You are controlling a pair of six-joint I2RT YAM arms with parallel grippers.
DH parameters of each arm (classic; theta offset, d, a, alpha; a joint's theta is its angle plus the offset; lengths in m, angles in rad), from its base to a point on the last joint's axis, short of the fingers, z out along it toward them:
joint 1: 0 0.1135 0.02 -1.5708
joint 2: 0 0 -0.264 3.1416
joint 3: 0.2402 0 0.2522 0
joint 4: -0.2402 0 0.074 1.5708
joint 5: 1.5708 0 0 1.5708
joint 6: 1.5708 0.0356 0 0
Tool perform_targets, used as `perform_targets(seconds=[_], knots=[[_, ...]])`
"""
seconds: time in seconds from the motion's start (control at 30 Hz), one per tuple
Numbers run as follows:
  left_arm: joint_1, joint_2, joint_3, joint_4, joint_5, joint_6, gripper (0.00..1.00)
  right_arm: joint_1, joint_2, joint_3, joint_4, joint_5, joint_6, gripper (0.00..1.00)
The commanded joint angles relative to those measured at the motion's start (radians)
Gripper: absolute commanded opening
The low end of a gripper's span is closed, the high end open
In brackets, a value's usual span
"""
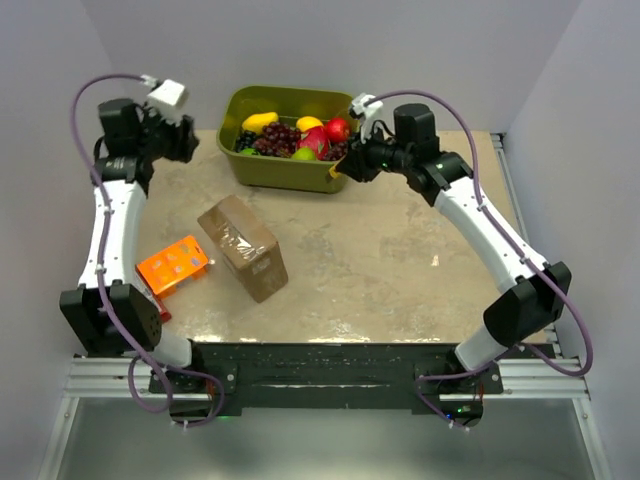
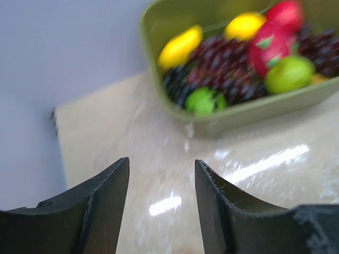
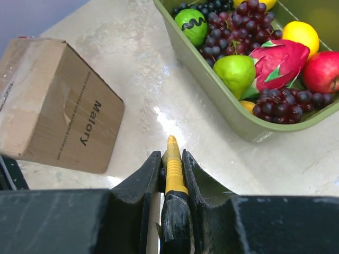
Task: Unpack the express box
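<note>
express box [image 1: 243, 247] on the worktop [image 1: 400, 270], left of centre, lying askew with clear tape across its upward face and flaps closed. just beside it on the left, a flat orange package [image 1: 172, 265]. at the far edge, an olive fruit bin [image 1: 285, 178] filled with grapes and other fruit. left claw [image 2: 161, 164] released, fingers spread with nothing between them, hovering off the bin's left end, well apart from the box. right claw [image 3: 172, 159] clenched on a yellow-and-black tool [image 3: 174, 177], tip poking out past the fingertips, by the bin's right front corner, also well apart from the box.
</note>
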Motion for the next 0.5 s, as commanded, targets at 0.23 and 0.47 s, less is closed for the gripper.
perform_targets(seconds=[0.23, 0.47], knots=[[0.157, -0.327, -0.567, -0.052, 0.05, 0.041, 0.55, 0.15, -0.087, -0.035, -0.227, 0.094, -0.429, 0.0], [0.125, -0.427, -0.731, -0.143, 0.356, 0.127, 0.53, 0.23, -0.037, -0.015, -0.373, 0.082, -0.574, 0.0]])
